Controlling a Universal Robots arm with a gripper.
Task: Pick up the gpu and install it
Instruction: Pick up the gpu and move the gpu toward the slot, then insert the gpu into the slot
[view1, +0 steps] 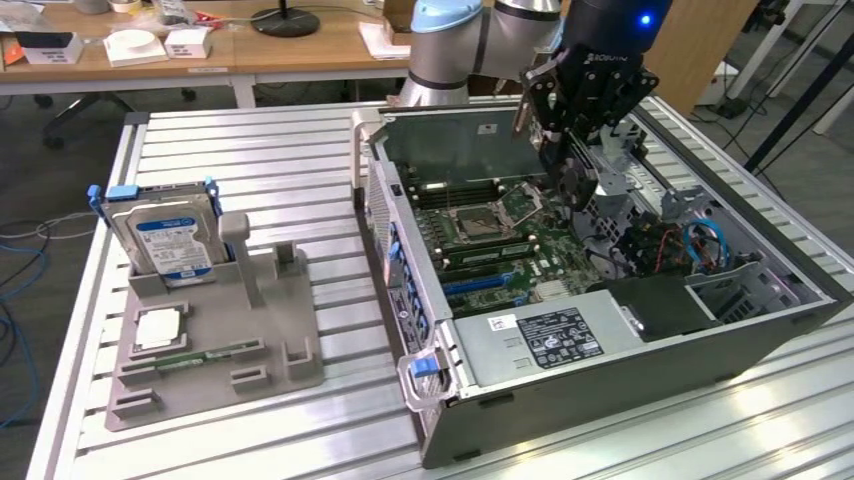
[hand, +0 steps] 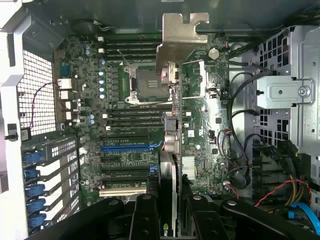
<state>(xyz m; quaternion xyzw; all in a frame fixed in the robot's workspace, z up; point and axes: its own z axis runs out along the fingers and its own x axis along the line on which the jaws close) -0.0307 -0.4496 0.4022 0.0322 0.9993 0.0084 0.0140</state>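
Nearest, at the exterior view's left, a grey holder (view1: 267, 330) carrying an upright hard drive (view1: 167, 235). Farther back, over the open computer case (view1: 641, 350), the gripper (view1: 571, 128) clamped on the gpu (view1: 571, 175), hanging above the motherboard (view1: 527, 265), apart from its slots.

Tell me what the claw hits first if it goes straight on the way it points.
Likely the motherboard, near its expansion slots: the gpu gripped in the claw would touch it first. Depth is unclear.
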